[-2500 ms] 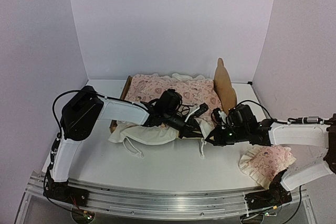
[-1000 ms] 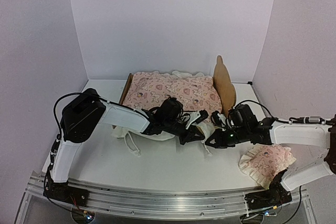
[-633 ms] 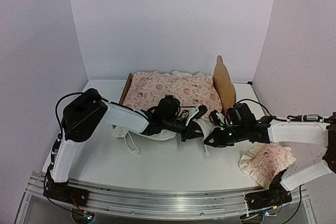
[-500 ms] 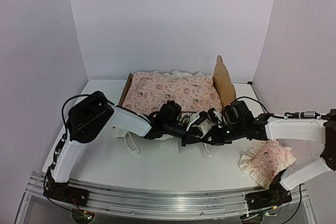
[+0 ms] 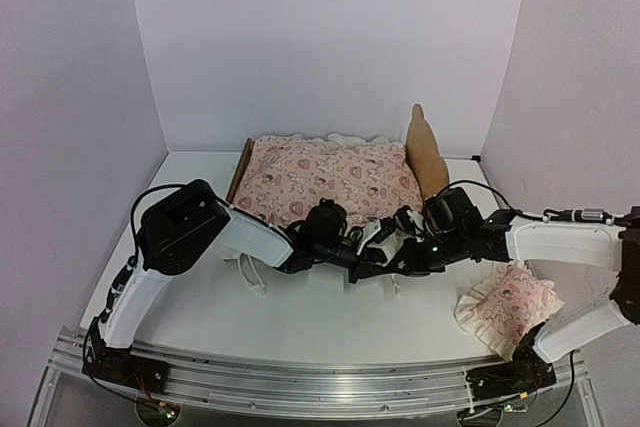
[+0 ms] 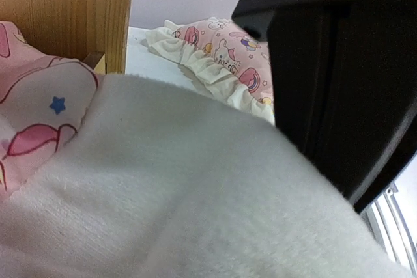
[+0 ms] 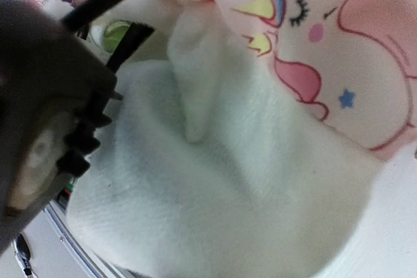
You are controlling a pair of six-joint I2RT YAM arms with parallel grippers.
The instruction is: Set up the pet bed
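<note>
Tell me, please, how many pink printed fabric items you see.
2: the cover on the bed, the pillow on the table beside the right arm; others may be hidden.

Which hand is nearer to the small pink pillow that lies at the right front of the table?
Right. The right hand is left of the pillow and farther back; the left hand is beside it, even farther left.

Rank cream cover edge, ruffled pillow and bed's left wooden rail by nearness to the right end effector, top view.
1. cream cover edge, at the right end effector.
2. ruffled pillow, near right.
3. left wooden rail, far left.
</note>
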